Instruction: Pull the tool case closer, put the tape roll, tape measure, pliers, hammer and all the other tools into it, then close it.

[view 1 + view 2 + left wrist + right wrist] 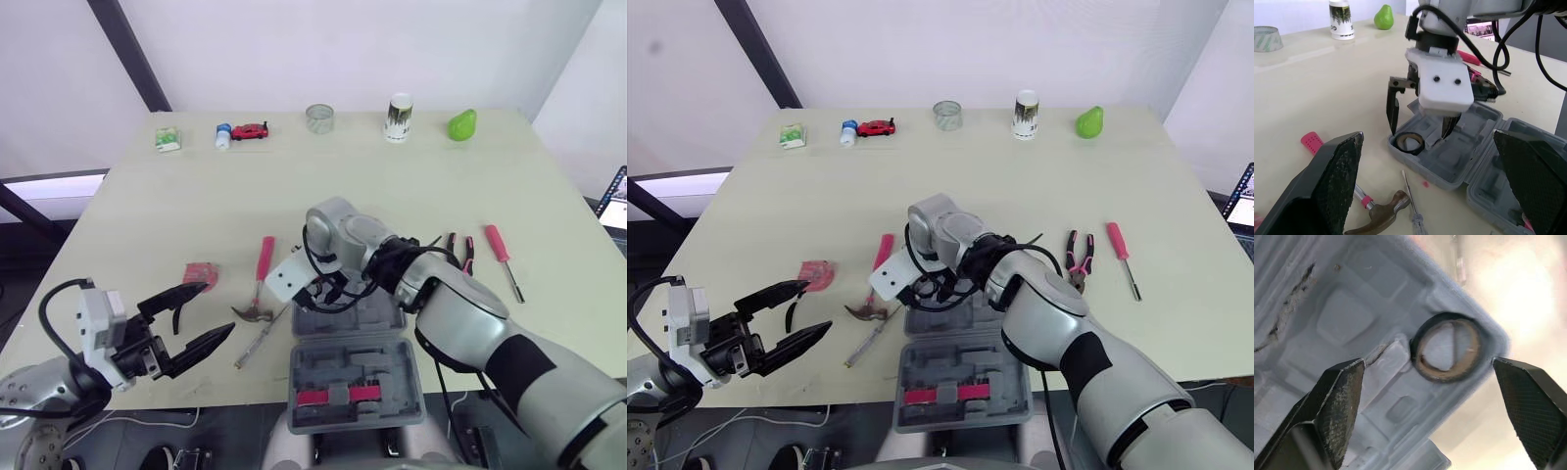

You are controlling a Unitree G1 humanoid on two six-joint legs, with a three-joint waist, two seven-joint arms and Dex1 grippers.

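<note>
The grey tool case (358,377) lies open at the table's front edge. A black tape roll (1447,354) lies in a corner of its far half (1409,143). My right gripper (318,294) hangs open just above that roll, its fingers apart on either side and not touching it. My left gripper (217,308) is open near the front left, holding nothing. A pink-handled hammer (263,269) and a thin screwdriver (260,338) lie between the left gripper and the case. The pink tape measure (201,272) sits left of the hammer. Pliers (460,253) and a pink screwdriver (505,257) lie to the right.
Along the far edge stand a green box (168,140), a small bottle (223,135), a red toy car (250,130), a clear tape roll (319,118), a cup (398,117) and a green pear-shaped object (462,124). A screen (615,196) shows at the right edge.
</note>
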